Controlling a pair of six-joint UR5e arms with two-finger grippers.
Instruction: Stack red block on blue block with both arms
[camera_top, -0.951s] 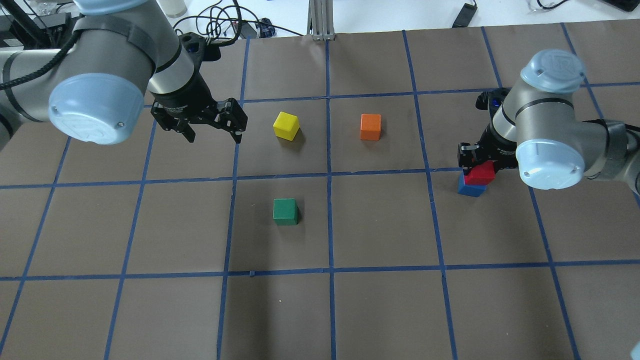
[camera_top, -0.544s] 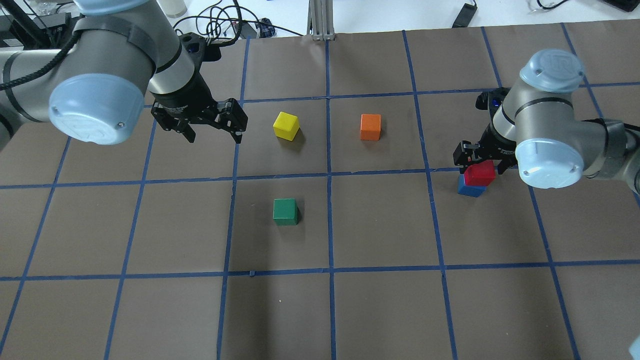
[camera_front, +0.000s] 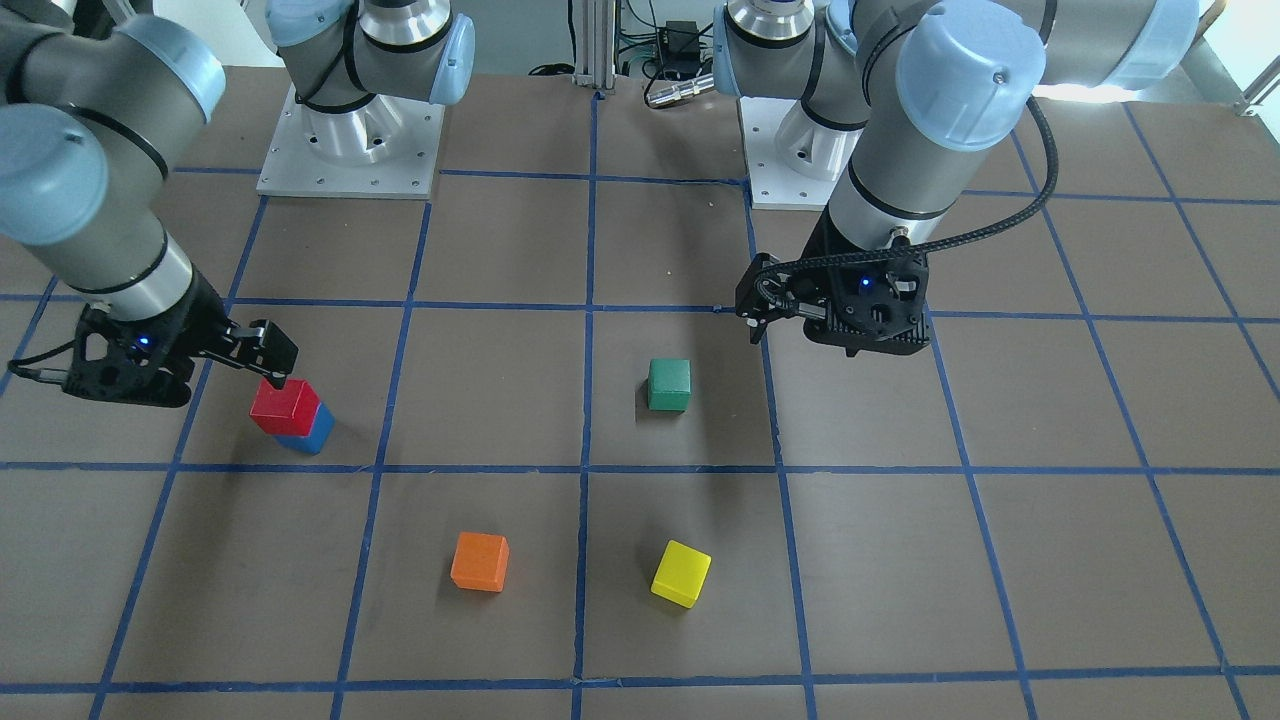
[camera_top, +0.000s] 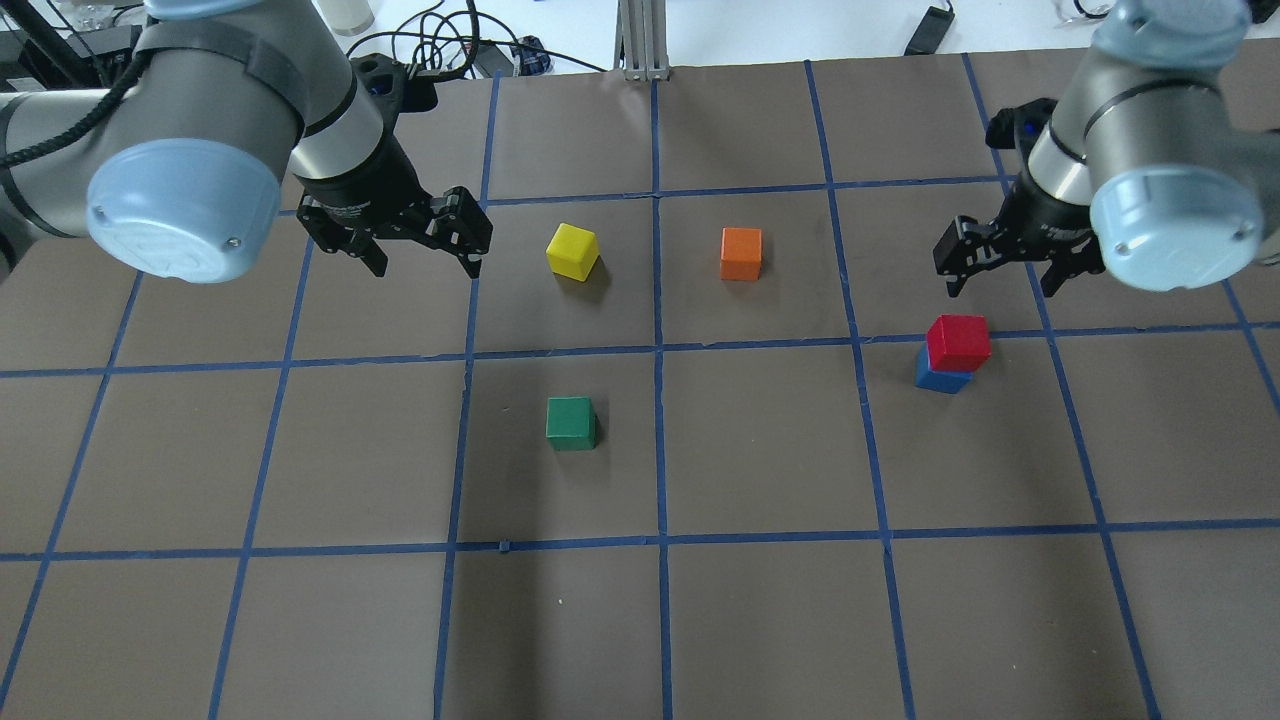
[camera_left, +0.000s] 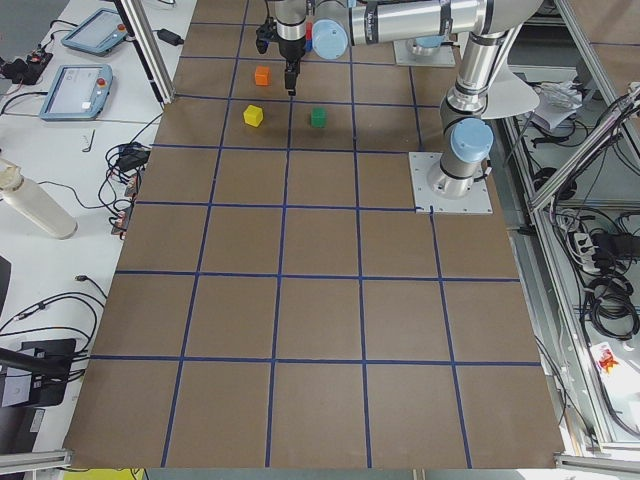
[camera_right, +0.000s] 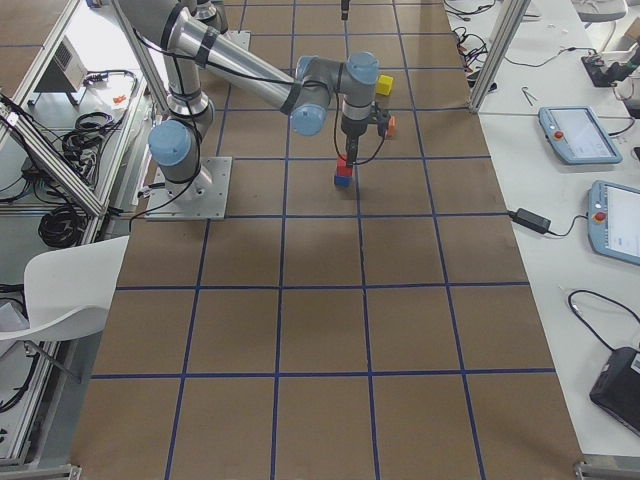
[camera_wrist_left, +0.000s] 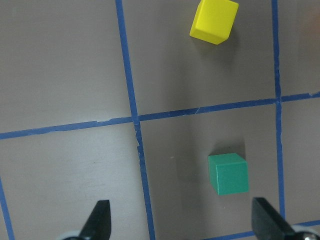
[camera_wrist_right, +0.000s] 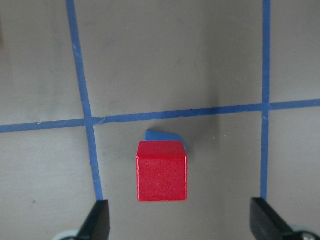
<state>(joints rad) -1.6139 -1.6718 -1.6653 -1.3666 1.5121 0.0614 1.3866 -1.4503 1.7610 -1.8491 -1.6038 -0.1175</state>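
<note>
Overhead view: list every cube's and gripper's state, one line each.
Small matte red cube: stacked on the blue one, ungripped.
Small matte blue cube: on the table, beneath it.
Right black two-finger gripper: open, empty.
Left black two-finger gripper: open, empty.
Small green cube: loose on table.
Small yellow cube: loose on table.
Small orange cube: loose on table.

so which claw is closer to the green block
Left. The left claw hovers high above the table, slightly to the left of the green block; the right claw is far off to its right, above the red block on the blue block.
</note>
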